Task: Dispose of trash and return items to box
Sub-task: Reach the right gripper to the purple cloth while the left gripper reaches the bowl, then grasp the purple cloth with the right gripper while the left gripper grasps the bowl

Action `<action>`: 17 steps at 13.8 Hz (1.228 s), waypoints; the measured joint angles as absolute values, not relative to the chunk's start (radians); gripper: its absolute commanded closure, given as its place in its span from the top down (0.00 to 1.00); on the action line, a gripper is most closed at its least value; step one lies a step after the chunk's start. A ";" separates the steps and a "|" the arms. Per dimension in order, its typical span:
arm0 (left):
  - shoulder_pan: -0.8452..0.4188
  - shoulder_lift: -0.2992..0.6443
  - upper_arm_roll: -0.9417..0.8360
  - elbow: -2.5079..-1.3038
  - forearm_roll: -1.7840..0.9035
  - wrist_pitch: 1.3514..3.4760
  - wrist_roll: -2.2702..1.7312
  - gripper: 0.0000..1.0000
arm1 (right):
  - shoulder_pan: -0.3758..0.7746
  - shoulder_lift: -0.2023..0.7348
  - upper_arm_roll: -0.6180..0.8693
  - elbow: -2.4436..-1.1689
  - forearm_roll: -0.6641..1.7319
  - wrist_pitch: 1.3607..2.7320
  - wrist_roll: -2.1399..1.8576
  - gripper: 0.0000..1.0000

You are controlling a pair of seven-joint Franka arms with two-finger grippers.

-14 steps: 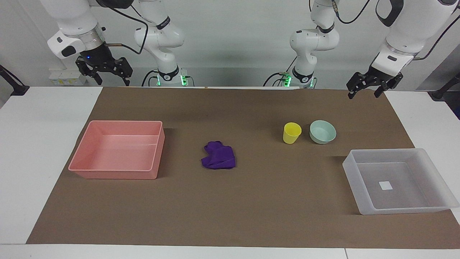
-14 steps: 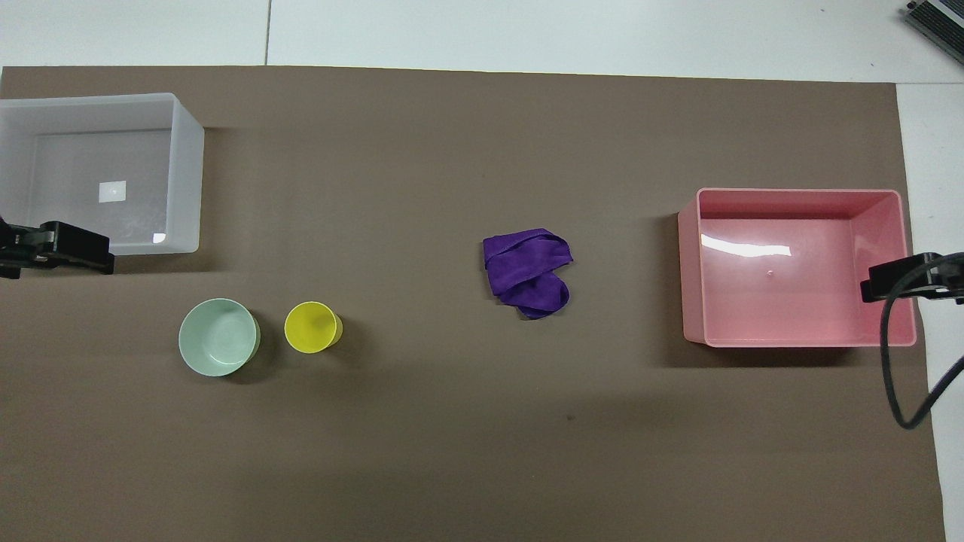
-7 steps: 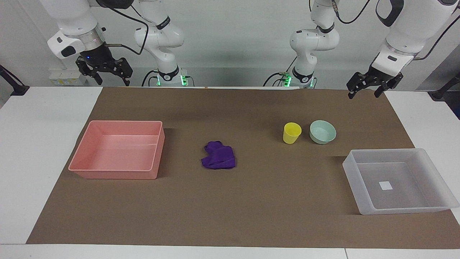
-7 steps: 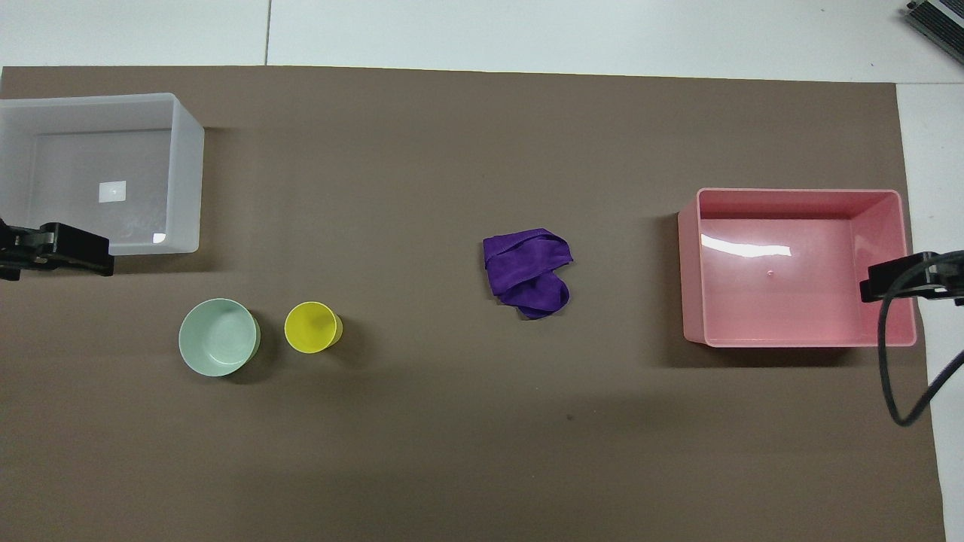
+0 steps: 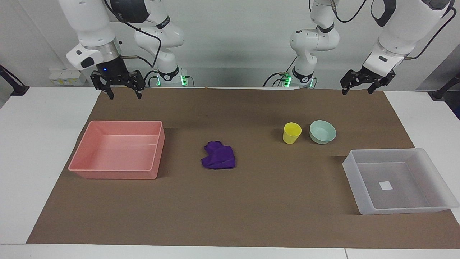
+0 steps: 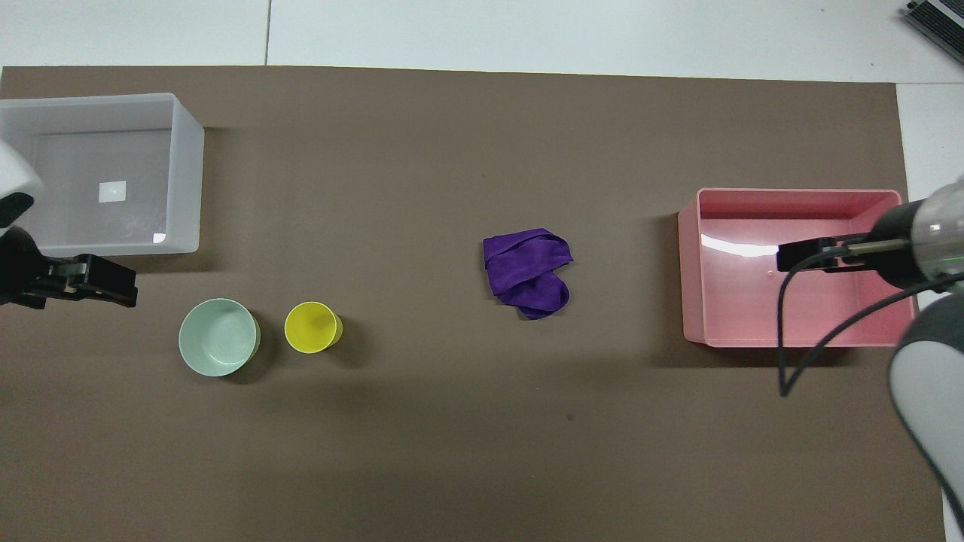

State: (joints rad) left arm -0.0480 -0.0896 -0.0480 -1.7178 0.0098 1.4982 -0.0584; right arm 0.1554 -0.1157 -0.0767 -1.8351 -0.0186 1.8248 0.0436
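Observation:
The purple cloth wad (image 5: 218, 160) lies on the brown mat mid-table; it also shows in the overhead view (image 6: 527, 272). The yellow cup (image 5: 291, 133) stands upright beside the mint-green bowl (image 5: 322, 131), toward the left arm's end; both show from above, cup (image 6: 312, 327) and bowl (image 6: 218, 347). The translucent box (image 5: 350, 169) with a white label sits empty, farther from the robots than the bowl. My right gripper (image 5: 124, 94) is open and raised over the mat's edge by the pink tray. My left gripper (image 5: 356, 90) is open and raised over the mat's edge near the bowl.
An empty pink tray (image 5: 118, 174) sits at the right arm's end of the mat, also seen from above (image 6: 689, 278). A brown mat (image 5: 251, 208) covers the white table. A black cable hangs from the right wrist (image 6: 787, 361).
My right gripper has moved in toward the table's middle and come lower, now over the mat's edge. My left gripper has shifted slightly inward. Nothing on the table has moved.

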 measured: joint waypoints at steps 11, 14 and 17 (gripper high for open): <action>0.019 -0.092 -0.029 -2.045 0.010 1.773 0.024 1.00 | 0.503 0.291 -0.070 -1.935 -0.018 2.441 0.326 1.00; 0.021 -0.098 -0.030 -2.133 0.010 1.857 0.030 1.00 | 0.523 0.356 -0.070 -1.936 -0.020 2.516 0.323 0.99; 0.033 -0.093 -0.029 -2.224 0.010 1.953 0.030 1.00 | 0.530 0.401 -0.071 -1.937 -0.021 2.539 0.289 0.00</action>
